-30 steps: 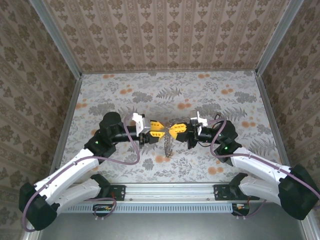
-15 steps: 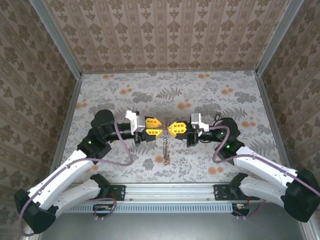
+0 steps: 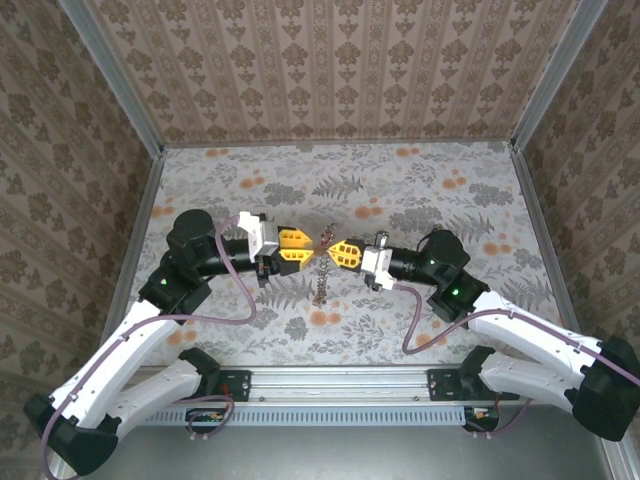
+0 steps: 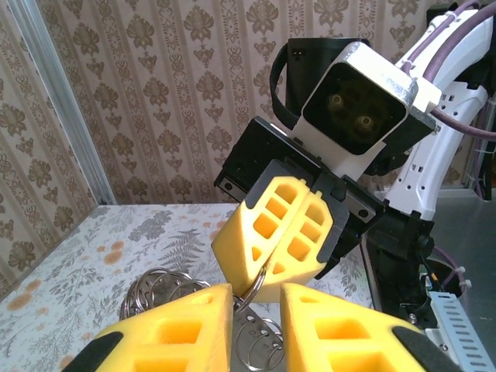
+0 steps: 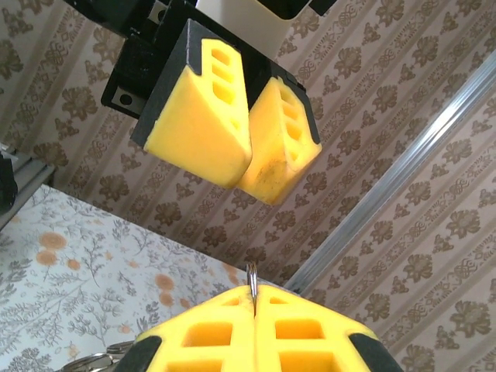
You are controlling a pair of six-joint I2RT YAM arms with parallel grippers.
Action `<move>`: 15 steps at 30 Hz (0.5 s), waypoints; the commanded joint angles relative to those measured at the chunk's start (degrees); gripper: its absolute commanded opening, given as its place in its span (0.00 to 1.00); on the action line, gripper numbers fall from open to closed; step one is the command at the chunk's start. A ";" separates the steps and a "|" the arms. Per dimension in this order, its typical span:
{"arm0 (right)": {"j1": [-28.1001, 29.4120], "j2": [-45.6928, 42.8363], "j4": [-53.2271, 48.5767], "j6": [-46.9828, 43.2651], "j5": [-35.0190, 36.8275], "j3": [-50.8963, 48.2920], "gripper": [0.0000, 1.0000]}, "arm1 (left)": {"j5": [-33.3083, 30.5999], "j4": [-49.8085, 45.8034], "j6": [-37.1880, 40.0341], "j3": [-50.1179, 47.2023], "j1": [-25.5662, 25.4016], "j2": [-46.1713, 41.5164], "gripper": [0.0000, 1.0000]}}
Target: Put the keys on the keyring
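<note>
Keyring point(image 5: 251, 274) clamped in right gripper point(image 5: 254, 294), clearest from its wrist; left gripper point(image 4: 256, 293) ajar

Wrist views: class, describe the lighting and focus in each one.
Left wrist view: even light, no glare, right gripper crisp against the wallpaper. Right wrist view: left gripper sharp, one pad dimmer than the other; keyring wire thin but clearly resolved.

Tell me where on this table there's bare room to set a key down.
Widest bare stretch: the far table, between the back wall and the left claw and right claw. A smaller patch lies between the hanging keyring and the front rail. It is crowded at the centre, where the claws meet over the keyring.
</note>
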 commanded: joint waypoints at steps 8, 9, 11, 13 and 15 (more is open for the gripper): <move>0.38 0.78 -0.44 -0.99 -3.54 3.93 0.00 | -2.03 -5.64 8.19 2.60 -0.19 0.28 0.26; 0.39 0.80 -0.51 -0.29 -3.86 4.03 0.00 | -2.23 -6.11 8.78 2.91 -0.61 0.74 0.26; 0.39 0.80 -0.74 1.30 -4.71 4.19 0.00 | -2.94 -7.19 10.20 3.39 -1.56 1.67 0.26; 0.37 0.93 -1.97 2.50 -5.94 4.70 0.00 | -4.01 -8.36 11.65 4.25 -2.46 2.12 0.27; 0.37 0.89 -3.32 3.13 -6.21 4.99 0.00 | -4.95 -9.44 12.90 5.01 -3.20 2.42 0.28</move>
